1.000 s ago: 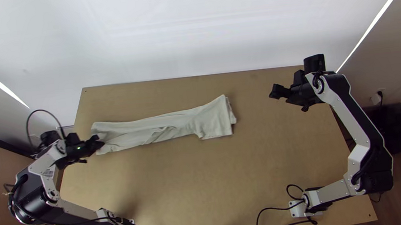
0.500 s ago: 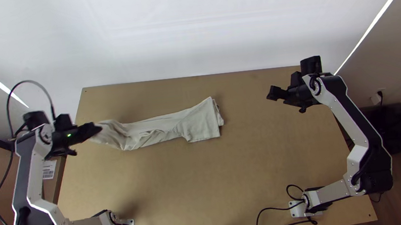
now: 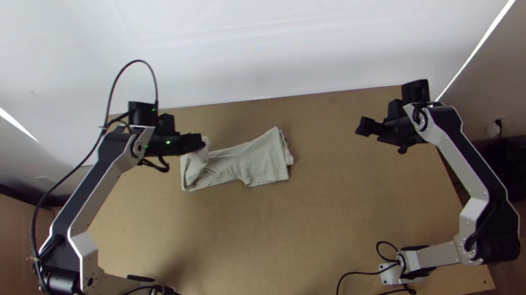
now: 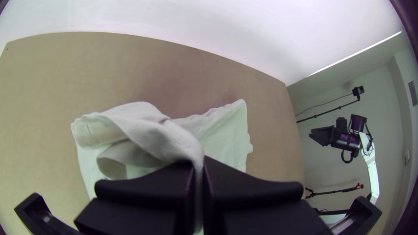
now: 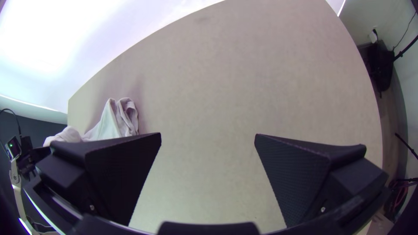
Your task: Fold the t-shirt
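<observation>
- So our left gripper [image 3: 200,141] just swung the t-shirt's [image 3: 259,162] held end in from the table's [image 3: 323,226] left edge toward its middle; the other end hasn't budged in the last half second.
- Looks like we're doubling the long strip back on itself, so it's a shorter bundle now, on the table's far half, left of centre. Laying that end flat is probably next.
- Left jaws are clamped on the shirt end; the right gripper [image 5: 208,135] is wide open over the table's far right part.
- Cloth's soft, pale and matte, with a loopy, rumpled roll by our grip. Might crease, imo.
</observation>
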Robot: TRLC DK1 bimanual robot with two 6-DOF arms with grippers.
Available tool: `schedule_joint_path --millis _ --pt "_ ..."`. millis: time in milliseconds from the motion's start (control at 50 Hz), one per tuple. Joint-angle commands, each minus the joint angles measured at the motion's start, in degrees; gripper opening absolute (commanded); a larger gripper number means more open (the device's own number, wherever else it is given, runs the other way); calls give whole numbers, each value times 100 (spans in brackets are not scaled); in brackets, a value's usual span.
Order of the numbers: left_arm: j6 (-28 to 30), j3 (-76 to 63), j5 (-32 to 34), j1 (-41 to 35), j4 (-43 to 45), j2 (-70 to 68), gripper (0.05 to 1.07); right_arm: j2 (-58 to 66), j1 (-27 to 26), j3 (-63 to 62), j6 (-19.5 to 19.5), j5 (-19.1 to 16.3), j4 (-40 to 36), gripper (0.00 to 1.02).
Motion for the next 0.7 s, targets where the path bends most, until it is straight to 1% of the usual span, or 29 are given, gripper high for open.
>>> schedule_joint_path --millis 0,180,400,680 --pt "-228 519 -86 -350 78 384 8 -270 -45 -315 65 -25 68 99" --pt "-343 1108 -253 -842 122 1008 8 -454 -19 -605 153 -25 164 99" --pt "-439 1706 -385 -1264 113 1702 8 -595 -19 -702 276 -25 164 99" --pt "-510 2321 -578 -1739 69 2432 8 -859 -63 -886 303 -25 164 99"
